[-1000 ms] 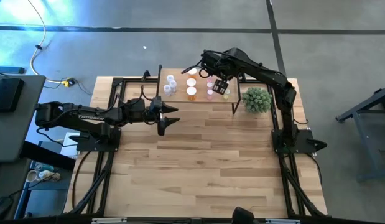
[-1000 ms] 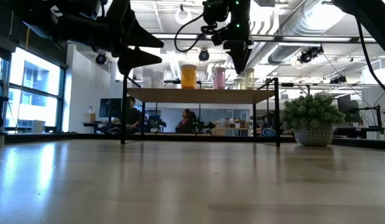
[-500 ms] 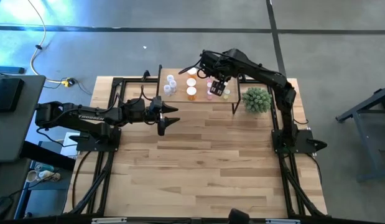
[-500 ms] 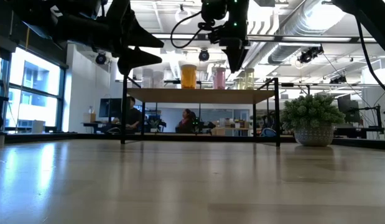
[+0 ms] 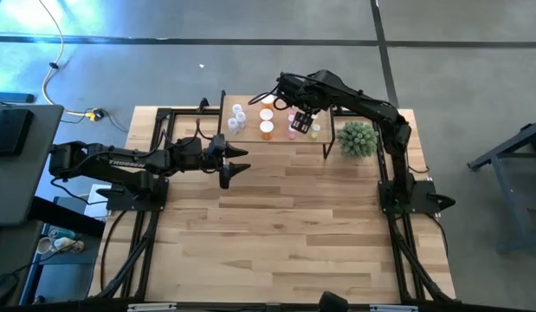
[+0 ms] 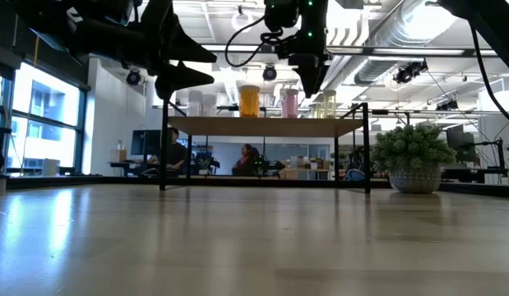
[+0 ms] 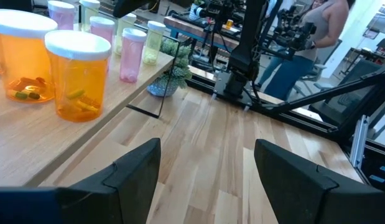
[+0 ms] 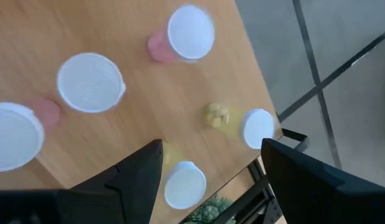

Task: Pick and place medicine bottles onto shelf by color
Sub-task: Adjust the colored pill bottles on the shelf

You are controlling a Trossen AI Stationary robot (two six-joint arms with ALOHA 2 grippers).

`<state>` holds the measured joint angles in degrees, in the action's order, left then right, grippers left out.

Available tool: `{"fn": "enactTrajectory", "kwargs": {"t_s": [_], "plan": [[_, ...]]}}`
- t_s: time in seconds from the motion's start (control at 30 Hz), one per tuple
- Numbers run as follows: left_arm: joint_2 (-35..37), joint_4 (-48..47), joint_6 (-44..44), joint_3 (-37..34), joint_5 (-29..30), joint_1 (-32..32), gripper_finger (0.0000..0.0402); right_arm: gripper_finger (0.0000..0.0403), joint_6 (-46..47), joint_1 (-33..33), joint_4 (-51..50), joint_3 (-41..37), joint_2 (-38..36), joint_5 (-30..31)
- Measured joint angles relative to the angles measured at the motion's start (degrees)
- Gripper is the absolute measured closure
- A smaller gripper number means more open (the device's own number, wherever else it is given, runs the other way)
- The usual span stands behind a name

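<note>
The shelf (image 5: pixel 250 113), a small light-wood board on black legs, stands at the table's far middle. On it stand the medicine bottles, white-capped: clear ones (image 5: pixel 237 117) at its left, orange ones (image 5: pixel 266 128) in the middle, pink ones (image 5: pixel 293 130) and pale yellow-green ones (image 5: pixel 315 131) at its right. My right gripper (image 5: pixel 300 119) hangs open and empty above the pink and yellow-green bottles (image 8: pixel 191 183), pointing down. My left gripper (image 5: pixel 239 161) is open and empty, level, just off the shelf's near left corner, with the orange bottles (image 7: pixel 77 71) before it.
A green spiky plant in a pot (image 5: pixel 358 139) stands to the right of the shelf. The wide tabletop (image 5: pixel 285 234) nearer than the shelf is bare wood. People sit in the room beyond the table (image 6: pixel 250 158).
My right gripper has drifted a little toward the table's left above the shelf, from over the yellow-green bottles toward the pink ones, still open and pointing down. The bottles have stayed where they were.
</note>
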<state>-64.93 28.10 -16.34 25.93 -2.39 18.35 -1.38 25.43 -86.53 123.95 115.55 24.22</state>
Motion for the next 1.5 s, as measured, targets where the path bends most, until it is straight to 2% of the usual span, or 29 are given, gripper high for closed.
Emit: {"fn": "enactTrajectory", "kwargs": {"t_s": [0.13,0.23,0.73,1.5], "plan": [[0.0,0.0,0.0,0.0,0.0,0.0,0.0151,0.0139,-0.3,-0.1,0.4,-2.8,0.0,0.2],[0.0,0.0,0.0,0.0,0.0,0.0,0.0151,0.0139,-0.1,-0.1,0.3,-4.7,0.1,2.8],[0.0,0.0,0.0,0.0,0.0,0.0,0.0151,0.0139,-1.0,-0.1,0.2,-4.9,0.1,5.3],[0.6,-0.4,0.0,0.0,0.0,0.0,0.0151,0.0139,-4.1,-1.9,2.5,-4.8,-1.8,3.6]]}}
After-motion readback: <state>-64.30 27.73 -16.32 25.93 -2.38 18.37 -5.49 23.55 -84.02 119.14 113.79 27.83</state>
